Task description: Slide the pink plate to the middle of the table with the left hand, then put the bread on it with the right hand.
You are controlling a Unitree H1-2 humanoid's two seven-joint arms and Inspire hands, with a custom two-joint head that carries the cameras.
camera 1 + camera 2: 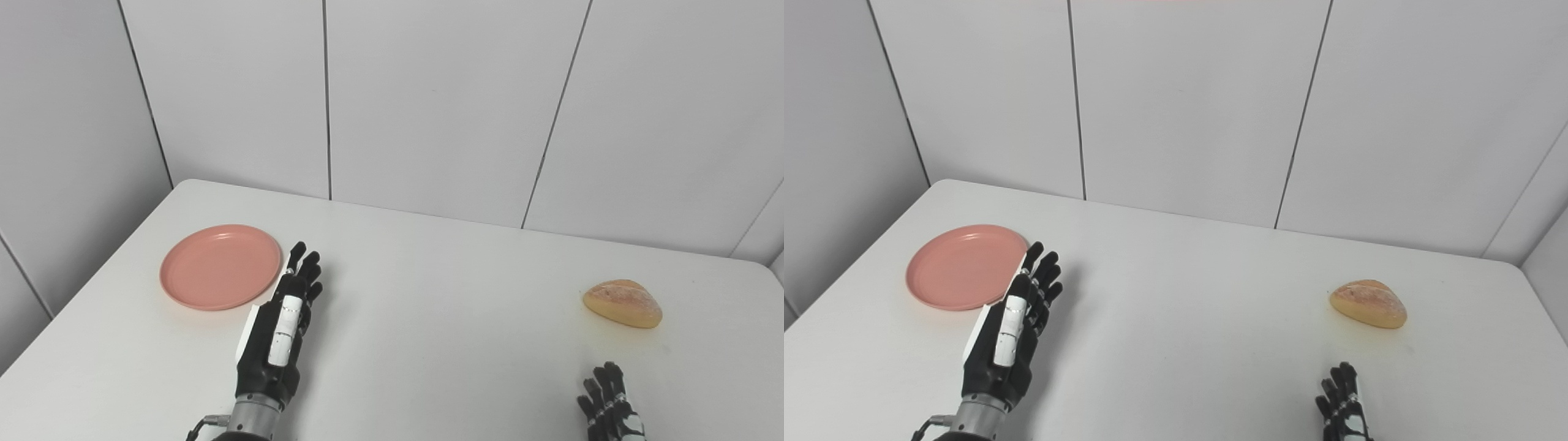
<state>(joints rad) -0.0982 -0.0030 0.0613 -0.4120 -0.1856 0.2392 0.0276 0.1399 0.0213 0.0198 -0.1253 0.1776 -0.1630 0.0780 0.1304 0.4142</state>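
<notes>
One bread (622, 303) lies crosswise, pointing right

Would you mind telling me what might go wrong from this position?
The left hand is beside the plate's right rim, on the side toward the table's middle, so a sideways push from here could drive the plate further left, toward the table edge. The right hand waits close to the bread; an early reach might nudge it away.

The left hand (278, 334), fingers straight, lies just beside the plate (220, 266) near the table's (429, 318) left edge; bread (622, 303) sits near its right edge.
</notes>
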